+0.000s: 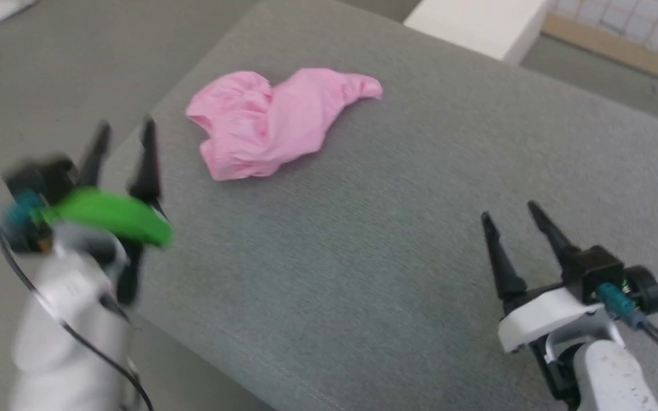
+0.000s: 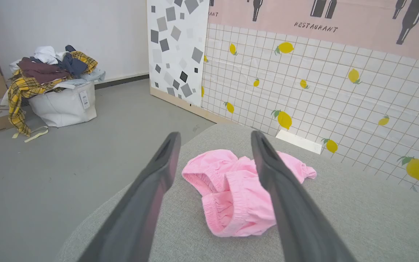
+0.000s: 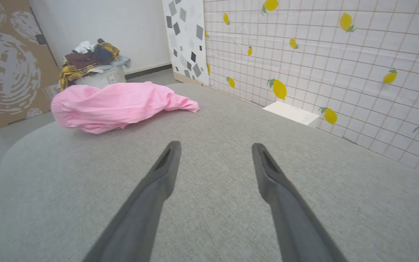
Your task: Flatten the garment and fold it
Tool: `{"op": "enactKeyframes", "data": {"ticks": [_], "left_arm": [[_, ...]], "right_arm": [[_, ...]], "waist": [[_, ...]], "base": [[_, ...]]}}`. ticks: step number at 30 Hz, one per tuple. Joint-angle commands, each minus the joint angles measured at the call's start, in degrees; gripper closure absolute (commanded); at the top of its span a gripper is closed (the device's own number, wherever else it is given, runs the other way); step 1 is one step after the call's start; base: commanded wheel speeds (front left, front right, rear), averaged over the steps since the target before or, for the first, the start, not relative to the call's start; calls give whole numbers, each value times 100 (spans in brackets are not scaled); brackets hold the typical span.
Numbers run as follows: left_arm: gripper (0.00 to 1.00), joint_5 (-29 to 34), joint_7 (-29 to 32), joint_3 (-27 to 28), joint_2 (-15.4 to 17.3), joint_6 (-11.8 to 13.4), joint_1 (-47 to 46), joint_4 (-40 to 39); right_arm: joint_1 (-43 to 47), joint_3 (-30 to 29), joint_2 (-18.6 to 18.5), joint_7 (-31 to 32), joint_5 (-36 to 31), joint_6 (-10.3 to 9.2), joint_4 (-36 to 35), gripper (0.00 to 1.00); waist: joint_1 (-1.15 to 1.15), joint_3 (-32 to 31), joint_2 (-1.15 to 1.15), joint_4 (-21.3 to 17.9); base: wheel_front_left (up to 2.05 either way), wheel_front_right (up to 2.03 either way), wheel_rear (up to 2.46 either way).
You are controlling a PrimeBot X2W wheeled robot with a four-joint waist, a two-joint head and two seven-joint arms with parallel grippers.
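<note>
The pink garment (image 1: pixel 275 117) lies crumpled in a heap on the grey cushioned surface (image 1: pixel 374 240), toward its far left part. In the left wrist view the garment (image 2: pixel 231 193) shows its gathered elastic waistband facing me. My left gripper (image 1: pixel 125 128) hovers open at the surface's left edge, short of the garment, nothing between its fingers (image 2: pixel 158 171). At the near right my right gripper (image 1: pixel 509 210) is open too, well clear of the garment (image 3: pixel 115 103). No label tag can be made out.
A white basket heaped with clothes (image 2: pixel 55 83) stands on the grey floor to the left. A lemon-patterned tiled wall panel (image 2: pixel 322 91) runs behind the surface, with a white block (image 1: pixel 477 23) at its foot. A cardboard panel (image 3: pixel 6 62) leans at far left.
</note>
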Motion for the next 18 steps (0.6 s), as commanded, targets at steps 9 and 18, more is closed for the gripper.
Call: {"op": "enactKeyframes", "data": {"ticks": [9, 18], "left_arm": [[0, -1306, 1701, -719, 1283, -65, -1796, 1090], [0, -1815, 3523, -1370, 1755, -66, -2236, 2097]], "right_arm": [[-51, -541, -9, 326, -422, -8, -669, 0], [138, -947, -9, 488, -542, -8, -1217, 0]], "waist": [[0, 1589, 41, -1355], [0, 2085, 41, -1620]], "base": [[0, 0, 0], [0, 0, 0]]}}
